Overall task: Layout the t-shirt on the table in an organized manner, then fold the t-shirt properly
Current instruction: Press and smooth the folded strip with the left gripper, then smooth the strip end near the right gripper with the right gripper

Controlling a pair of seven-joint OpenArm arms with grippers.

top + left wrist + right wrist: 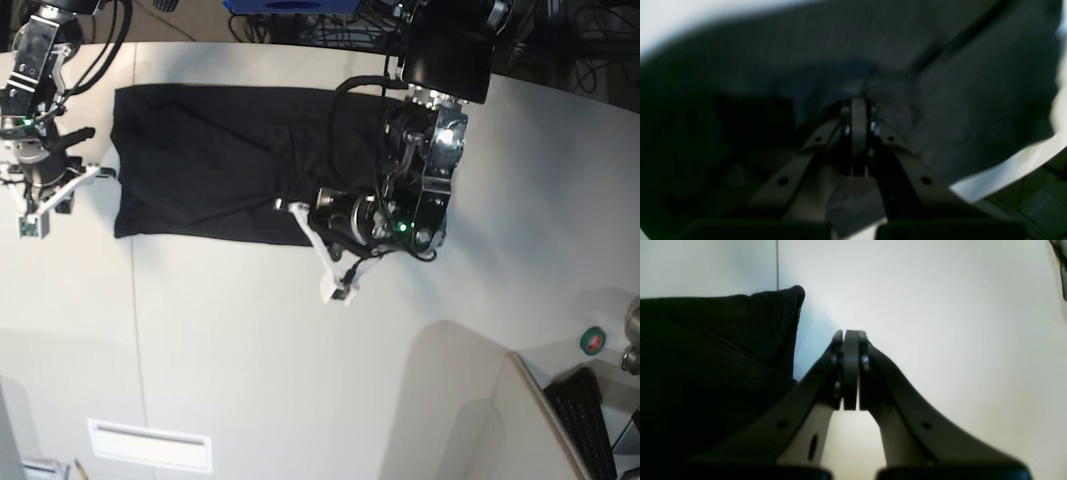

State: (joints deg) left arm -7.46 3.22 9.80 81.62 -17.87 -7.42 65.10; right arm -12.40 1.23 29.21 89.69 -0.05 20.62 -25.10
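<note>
The shirt (pixel 210 160) lay as a folded band on the table (pixel 250 350). The left gripper (pixel 858 103) was closed, sweeping over its cloth, probably to smooth it; the right gripper (pixel 850 336) was closed and empty beside its corner.

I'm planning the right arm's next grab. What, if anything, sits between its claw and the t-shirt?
Nothing visible. The right claw hangs shut over bare table, just beside the t-shirt edge, with only open tabletop between them.

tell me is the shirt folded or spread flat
Folded: the t-shirt lies as a narrow rectangle on the table, with no sleeves sticking out.
</note>
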